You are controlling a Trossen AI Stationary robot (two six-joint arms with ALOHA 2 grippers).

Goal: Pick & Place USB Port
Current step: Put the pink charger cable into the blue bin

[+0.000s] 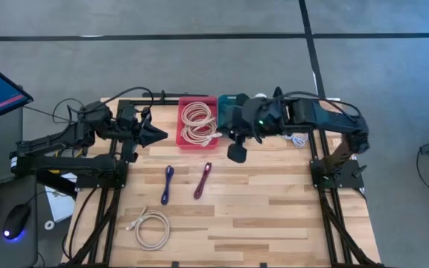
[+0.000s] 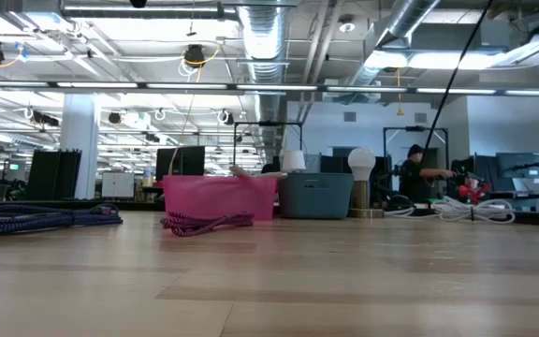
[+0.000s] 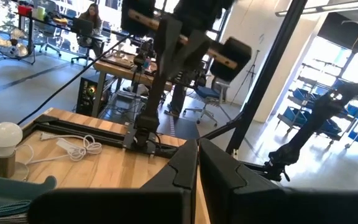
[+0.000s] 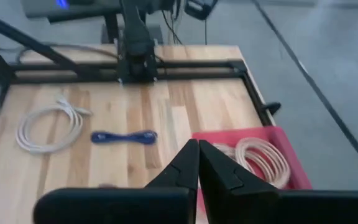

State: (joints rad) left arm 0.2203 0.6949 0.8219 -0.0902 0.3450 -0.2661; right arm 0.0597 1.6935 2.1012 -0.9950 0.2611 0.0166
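A blue bundled cable (image 1: pixel 167 184) and a maroon one (image 1: pixel 202 181) lie flat on the wooden table, with a white coiled cable (image 1: pixel 151 227) nearer the near edge. A red bin (image 1: pixel 187 138) at the far side holds beige coils (image 1: pixel 198 123). My right gripper (image 1: pixel 237 152) hovers just beside the bin's near right corner, above the table, fingers shut (image 4: pixel 197 163) and holding nothing. My left gripper (image 1: pixel 157 135) waits left of the bin, pointing right, also shut (image 3: pixel 198 163) and holding nothing. In the low view the blue cable (image 2: pixel 45 217) and maroon cable (image 2: pixel 204 223) show, and no gripper does.
A teal bin (image 1: pixel 233 104) stands right of the red bin, under my right arm. A loose white cable (image 1: pixel 298 139) and a light bulb on a stand (image 2: pixel 360 178) sit near the far right corner. Bare wood lies right of the maroon cable. A person works in the room behind.
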